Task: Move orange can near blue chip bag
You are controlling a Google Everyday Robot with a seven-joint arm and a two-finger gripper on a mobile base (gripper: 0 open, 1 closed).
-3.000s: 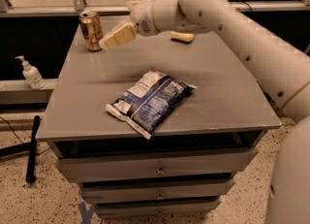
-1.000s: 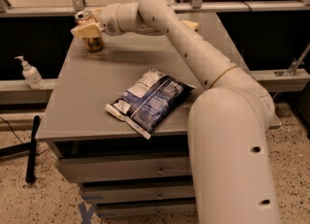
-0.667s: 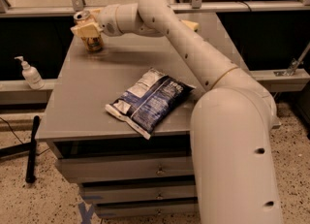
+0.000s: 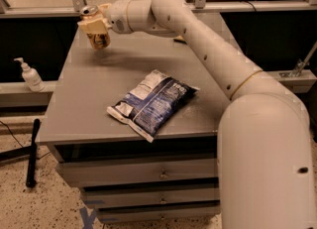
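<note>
The orange can (image 4: 99, 39) stands on the far left corner of the grey table (image 4: 94, 99), its silver top pointing up and left. My gripper (image 4: 94, 26) is shut on the can, with cream fingers around its upper half. The blue chip bag (image 4: 153, 102) lies flat near the middle front of the table, well below and to the right of the can. My arm reaches in from the lower right across the table's right side.
A small tan object (image 4: 179, 38) lies at the far edge of the table, mostly hidden behind my arm. A white pump bottle (image 4: 30, 76) stands on a ledge to the left. Drawers (image 4: 148, 173) sit under the table.
The gripper closed on the can at the far left corner and has not lifted it off the table yet. The chip bag has not moved.
</note>
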